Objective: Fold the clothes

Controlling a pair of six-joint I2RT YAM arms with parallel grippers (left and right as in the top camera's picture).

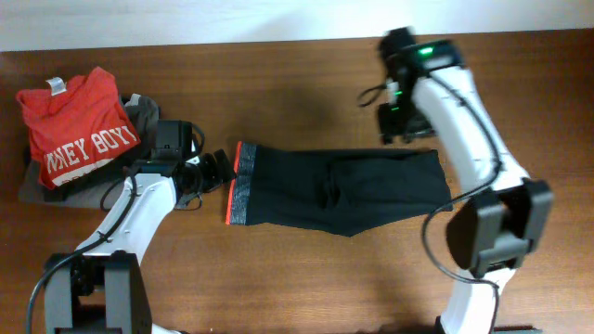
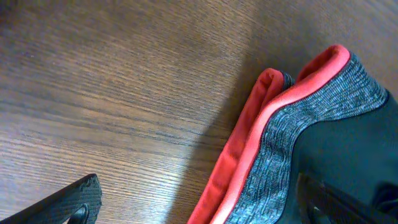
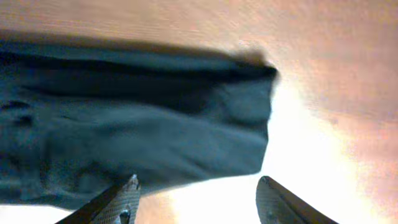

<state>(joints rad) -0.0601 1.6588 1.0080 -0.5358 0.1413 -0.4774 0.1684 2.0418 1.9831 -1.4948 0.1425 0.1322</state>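
I am watching the black trousers (image 1: 339, 190) lying lengthwise on the counter (image 1: 278, 83), waistband (image 1: 243, 184) toward the red T-shirt (image 1: 79, 134) beside my spread left fingers (image 2: 74, 202), spread empty right fingers (image 3: 118, 202) hovering at the far end

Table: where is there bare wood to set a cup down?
Bare table lies on the robot's side of the trousers, and beyond them, between the red T-shirt and the right arm. The left end is crowded: that shirt, plus the left hand at the waistband.
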